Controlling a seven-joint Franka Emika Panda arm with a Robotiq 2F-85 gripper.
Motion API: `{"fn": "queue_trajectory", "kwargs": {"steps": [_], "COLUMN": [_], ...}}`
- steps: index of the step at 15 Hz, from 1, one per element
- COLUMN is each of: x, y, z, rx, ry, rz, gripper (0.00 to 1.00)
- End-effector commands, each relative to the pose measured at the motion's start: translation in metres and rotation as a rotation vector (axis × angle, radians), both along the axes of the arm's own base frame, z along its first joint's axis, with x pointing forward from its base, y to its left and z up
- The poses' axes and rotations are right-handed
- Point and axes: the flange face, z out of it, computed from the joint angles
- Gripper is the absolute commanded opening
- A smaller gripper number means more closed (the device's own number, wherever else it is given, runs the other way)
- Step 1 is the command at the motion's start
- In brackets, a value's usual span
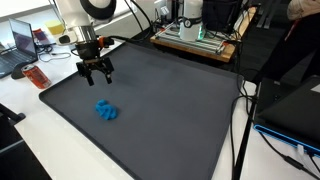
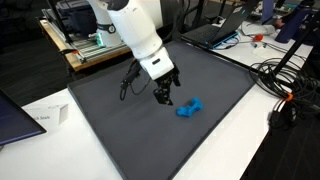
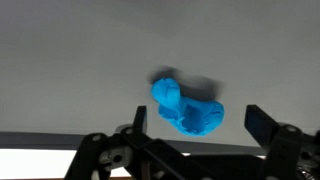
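A crumpled bright blue lump, soft-looking like cloth or clay [image 1: 106, 111] [image 2: 189, 108] [image 3: 187, 109], lies on the dark grey mat [image 1: 170, 90] [image 2: 130, 120]. My gripper [image 1: 97, 77] [image 2: 164, 98] [image 3: 198, 122] hangs above the mat a short way from the lump, not touching it. Its two black fingers [image 3: 137, 118] stand wide apart with nothing between them. In the wrist view the blue lump sits just beyond the fingertips, between their lines, on bare grey mat.
The mat covers most of a white table [image 1: 30, 140]. A laptop [image 1: 20, 45] and an orange object [image 1: 37, 75] sit past one mat edge. A rack with equipment [image 1: 195, 35] [image 2: 85, 40] stands behind. Cables [image 2: 290, 85] trail off one side.
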Motion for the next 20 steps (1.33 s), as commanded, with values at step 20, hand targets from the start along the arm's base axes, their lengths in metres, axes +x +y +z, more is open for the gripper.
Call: {"fn": "queue_trajectory", "kwargs": {"steps": [20], "x": [0.065], "y": [-0.083], "z": [0.021], "rx": [0.024], "ry": [-0.136], "rz": [0.456], "gripper": [1.0]}}
